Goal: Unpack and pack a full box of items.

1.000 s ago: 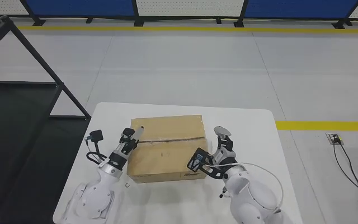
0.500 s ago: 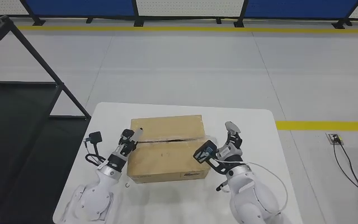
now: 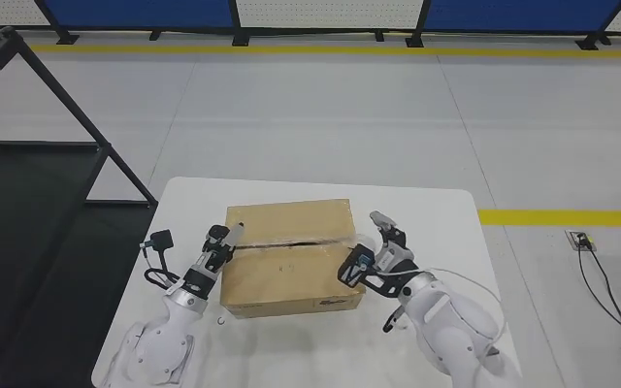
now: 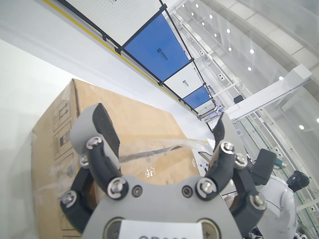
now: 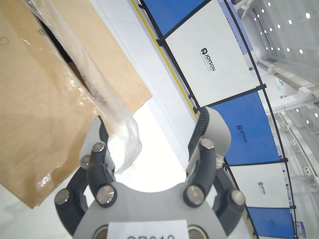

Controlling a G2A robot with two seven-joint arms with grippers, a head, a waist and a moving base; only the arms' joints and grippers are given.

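A brown cardboard box [image 3: 289,260] sits mid-table, its top flaps slightly parted along the seam [image 3: 291,243]. Clear tape [image 5: 117,115] has peeled off the seam and hangs crumpled past the box's right end. My right gripper [image 3: 386,233] is at that end, open [image 5: 153,130], with the loose tape resting against one finger [image 5: 101,133]. At the box's left end, level with its top edge, my left gripper [image 3: 227,236] stands open [image 4: 162,130]. In the left wrist view the box [image 4: 139,123] lies just beyond the fingers, with a strand of tape [image 4: 179,144] along the seam.
The white table [image 3: 427,209] has bare room behind and to the right of the box. A small ring-like item [image 3: 222,312] lies by the box's near left corner. A black metal frame [image 3: 97,155] stands off the table's left side.
My right gripper shifted a little near the box's right end. The left gripper barely moved. The seam gap has widened a little.
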